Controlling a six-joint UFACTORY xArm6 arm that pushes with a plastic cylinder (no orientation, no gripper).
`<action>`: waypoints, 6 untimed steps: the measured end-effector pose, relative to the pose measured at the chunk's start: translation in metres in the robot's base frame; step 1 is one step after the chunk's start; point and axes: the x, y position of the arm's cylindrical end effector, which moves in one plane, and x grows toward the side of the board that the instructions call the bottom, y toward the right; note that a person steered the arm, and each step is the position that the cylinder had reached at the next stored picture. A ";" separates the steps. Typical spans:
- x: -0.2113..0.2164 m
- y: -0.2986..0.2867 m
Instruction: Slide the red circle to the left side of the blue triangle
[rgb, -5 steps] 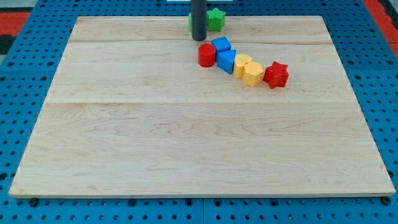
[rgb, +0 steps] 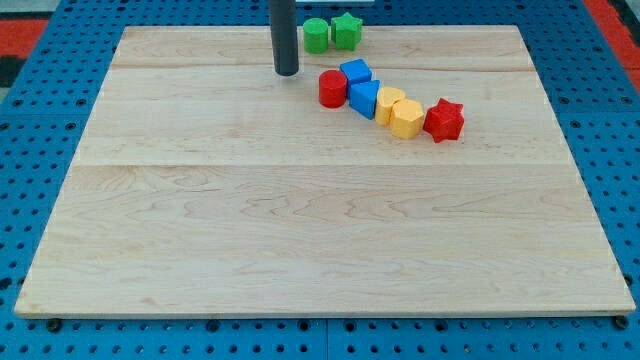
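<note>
The biggest thing is the wooden board (rgb: 300, 220). It is pale, with long lines running across it, and it fills most of the view. Around it sits a blue pegboard (rgb: 40, 200) full of little holes.

Next comes my dark rod, which stands straight up near the view's top. My tip (rgb: 287, 73) rests on the board. It is a plain rod end, so it has no parts to spread or press together, and it is pinching nothing. It touches no block.

The blocks sit in a small bunch at about 1 o'clock from the middle of the board. The red star (rgb: 444, 120) is at the view's right end of the row. Just beside it, at its 9 o'clock, is a yellow block (rgb: 406, 119) with flat sides, and another yellow block (rgb: 388, 101) is tucked in at that one's 11 o'clock. They touch each other.

The blue triangle (rgb: 363, 98) is next, touching the yellow blocks. A blue block (rgb: 355, 71) sits at its 12 o'clock, very close.

The red circle (rgb: 332, 88) is at 9 o'clock from the blue triangle, right up against it. My tip is at about 10 o'clock from the red circle, near but apart.

Two green blocks are at the board's top edge. The green round one (rgb: 316, 35) is at 1 o'clock from my tip. The green star (rgb: 346, 30) is just beside it, at its 3 o'clock.
</note>
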 end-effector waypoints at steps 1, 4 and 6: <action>0.019 0.000; 0.020 0.071; 0.035 0.051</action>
